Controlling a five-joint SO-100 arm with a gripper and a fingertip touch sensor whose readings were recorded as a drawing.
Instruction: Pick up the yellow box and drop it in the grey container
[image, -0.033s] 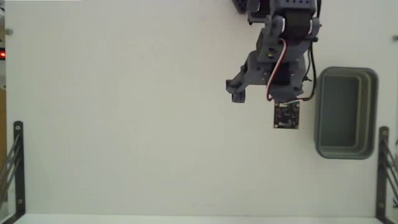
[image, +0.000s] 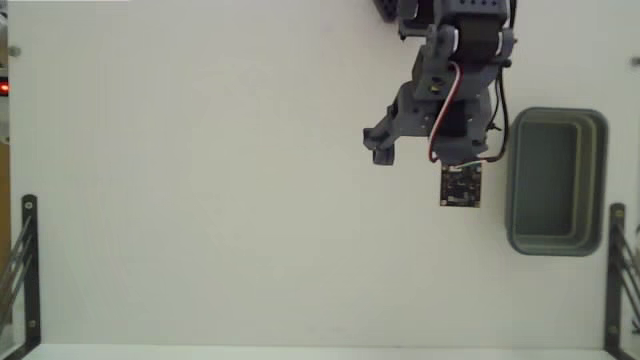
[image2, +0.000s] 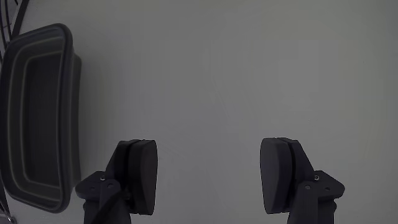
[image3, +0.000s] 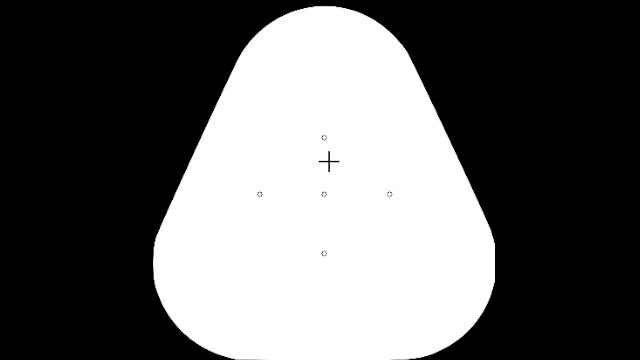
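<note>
Grey container (image: 557, 181) — sitting on the table (image: 200, 200) at the right side in the fixed view; arm (image: 450, 90) standing just left of it, reaching from the top edge — bracket (image: 617, 270) standing right of the container.

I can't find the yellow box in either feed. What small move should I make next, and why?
Probably swing the arm slowly away from the grey container to scan the white table. The gripper is open with nothing between its fingers, the container looks empty, and the yellow box shows in neither view, so it may lie hidden under the arm.
</note>
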